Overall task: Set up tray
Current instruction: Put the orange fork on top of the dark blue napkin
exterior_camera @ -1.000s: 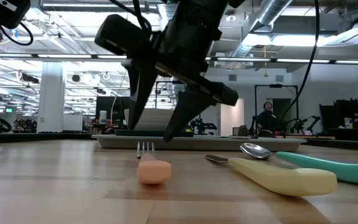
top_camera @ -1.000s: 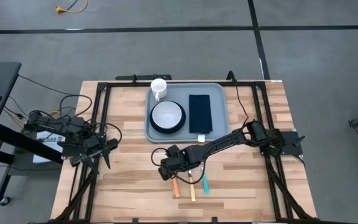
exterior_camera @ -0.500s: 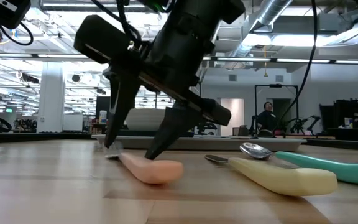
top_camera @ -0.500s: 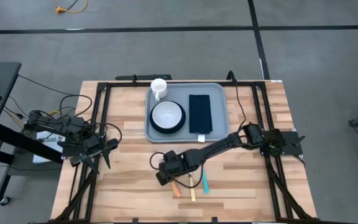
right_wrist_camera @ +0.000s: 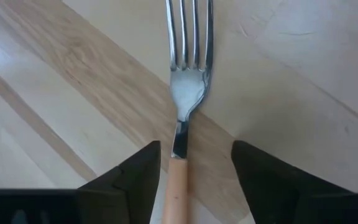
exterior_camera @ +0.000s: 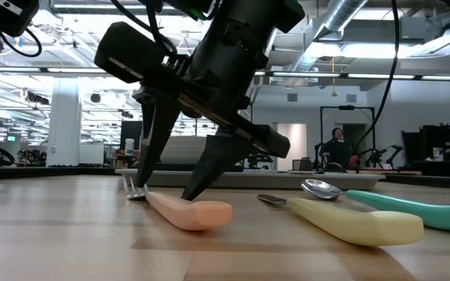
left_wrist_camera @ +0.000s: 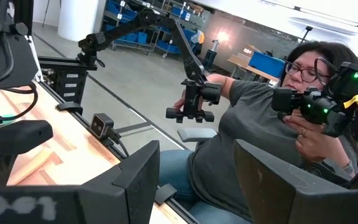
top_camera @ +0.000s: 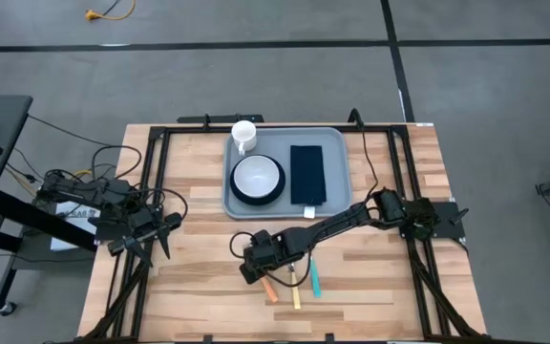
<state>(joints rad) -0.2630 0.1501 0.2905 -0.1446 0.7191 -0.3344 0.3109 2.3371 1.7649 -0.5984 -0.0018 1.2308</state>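
The right end effector (right_wrist_camera: pixel 191 171) straddles the fork (right_wrist_camera: pixel 188 93) with fingers apart, gripping nothing, so closing near the neck could pivot or slip the fork on the surface (top_camera: pixel 199 277), short of the tray (top_camera: pixel 337 167) behind it.

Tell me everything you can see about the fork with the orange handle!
The fork has four shiny metal tines, a thin metal neck and a smooth peach-orange handle. It lies flat on the wooden table, nearest the robot's left among three utensils, apart from the yellow-handled one. The right tool straddles the top of its handle, fingers open either side, not yet squeezing it.
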